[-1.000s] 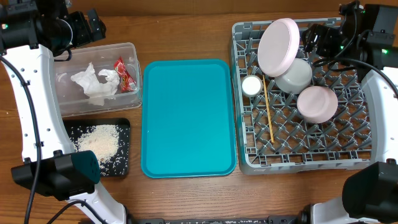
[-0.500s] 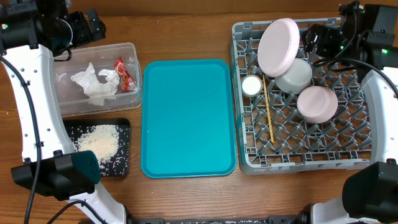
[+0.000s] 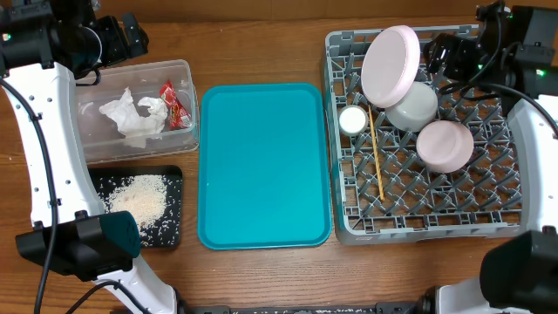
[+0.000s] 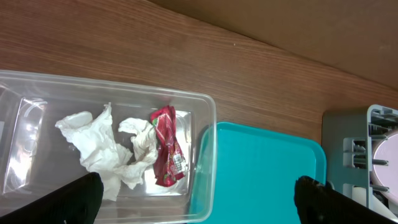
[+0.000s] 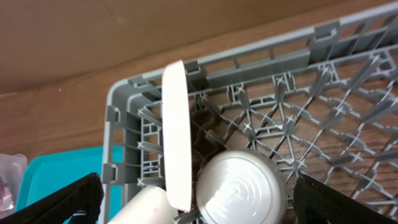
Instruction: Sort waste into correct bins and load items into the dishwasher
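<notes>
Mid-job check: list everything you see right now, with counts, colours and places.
clear tub: one, transparent, far left
napkins: about two, white, crumpled in the clear tub
snack wrapper: one, red, in the clear tub
black tray: one, black, near left
rice scraps: one pile, white-brown, in the black tray
teal tray: one, teal, centre
dish rack: one, grey, right
plate: one, pale pink, on edge in the rack
grey-white bowl: one, beside the plate
pink bowl: one, rack middle
cup: one, white, rack's left edge
chopsticks: count unclear, tan, in the rack
left end effector: open, over the tub
right end effector: open, over the rack
</notes>
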